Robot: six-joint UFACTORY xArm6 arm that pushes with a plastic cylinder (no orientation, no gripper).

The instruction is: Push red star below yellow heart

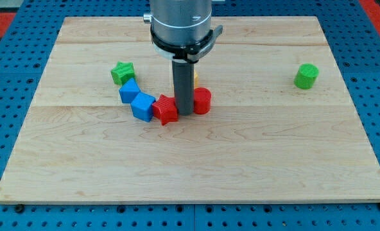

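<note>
The red star (pixel 166 109) lies on the wooden board just left of the rod. My tip (pixel 184 113) rests on the board between the red star and a second red block (pixel 203 101), touching or nearly touching both. A small patch of a yellow block (pixel 195 78) shows just right of the rod, above the second red block; the rod hides most of it, so its shape cannot be made out.
Two blue blocks (pixel 129 90) (pixel 142 106) lie in a row left of the red star. A green star (pixel 122 72) sits above them. A green block (pixel 307 76) stands alone at the view's right. The wooden board (pixel 190 173) lies on a blue pegboard.
</note>
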